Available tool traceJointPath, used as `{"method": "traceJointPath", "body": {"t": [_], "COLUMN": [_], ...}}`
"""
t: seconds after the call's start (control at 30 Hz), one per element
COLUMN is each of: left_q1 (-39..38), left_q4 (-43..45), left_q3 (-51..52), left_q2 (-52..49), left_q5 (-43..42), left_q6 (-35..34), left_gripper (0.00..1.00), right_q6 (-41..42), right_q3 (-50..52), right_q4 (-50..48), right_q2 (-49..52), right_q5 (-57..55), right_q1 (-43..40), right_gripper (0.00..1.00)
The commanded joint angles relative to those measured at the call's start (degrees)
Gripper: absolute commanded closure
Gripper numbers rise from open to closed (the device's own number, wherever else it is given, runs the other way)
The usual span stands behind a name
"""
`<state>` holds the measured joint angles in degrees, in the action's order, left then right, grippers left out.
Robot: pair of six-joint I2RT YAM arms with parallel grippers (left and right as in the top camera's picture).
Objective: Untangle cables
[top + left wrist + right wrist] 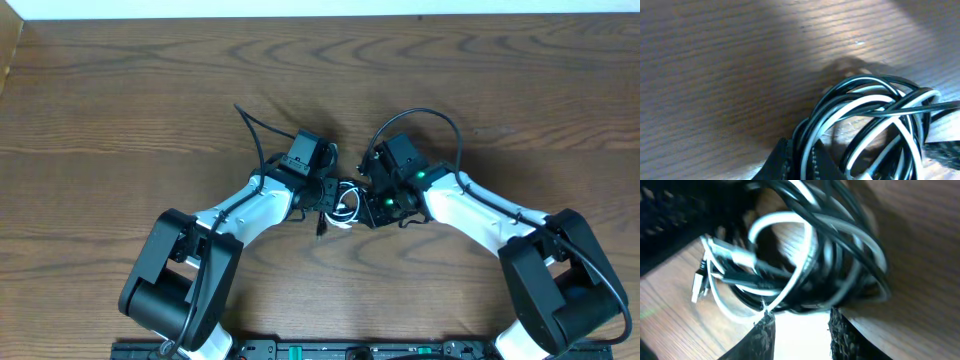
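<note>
Down at the bottom edge of the overhead view, the two black arm bases sit left and right, and the white left arm [250,205] and white right arm [480,215] reach inward to meet mid-frame. Between them lies the tangled bundle of thin white and black cables [345,205], resting on the brown wood-grain table [150,100], with the left gripper [322,190] touching it from the left and the right gripper [368,200] from the right.

Up close on the left wrist camera, the left gripper [800,150] is clenched: its dark fingers stand close together at the bottom edge, with strands of the cables [875,105] running down between them and the loops filling the lower right.

Over on the right wrist camera, the right gripper [800,314] has its textured fingers part-way apart at the bottom, the cables [815,245] piled right at their tips. Gripping or loose? Cannot tell. A small pale plug end [699,287] sticks out at the left.

Farther up the overhead view, a thick black wire [440,120] arcs over the right gripper, then bare wood runs to a white strip [300,8] along the top.
</note>
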<state>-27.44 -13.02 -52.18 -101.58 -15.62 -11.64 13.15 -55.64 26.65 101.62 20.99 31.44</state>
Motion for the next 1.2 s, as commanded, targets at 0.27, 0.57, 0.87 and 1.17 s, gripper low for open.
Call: {"method": "traceJointPath", "body": {"t": [0.27,0.57,0.87,1.17], "left_q1": [0.0,0.0,0.0,0.2], "left_q4": [-1.4,-1.9,0.7,0.5], "left_q3": [1.4,1.4,1.4,1.4], "left_q2": [-1.5,-1.5,-1.5,-1.5], "left_q5": [-3.1,-2.1,-20.1,-21.2], "left_q6": [0.2,0.1,4.1,4.1], "left_gripper": [0.92,0.92,0.93,0.92], "right_q6": [0.1,-4.1,-12.8,-19.4], "right_q3": [0.4,0.3,0.4,0.4], "right_q4": [-1.2,1.3,2.5,10.7], "right_q2": [0.7,-5.2,-5.2,-5.1], "right_q5": [-9.9,-6.4,6.6,0.6], "right_q1": [0.1,-7.7,-9.3,-8.2], "right_gripper": [0.71,0.6,0.55,0.53]}}
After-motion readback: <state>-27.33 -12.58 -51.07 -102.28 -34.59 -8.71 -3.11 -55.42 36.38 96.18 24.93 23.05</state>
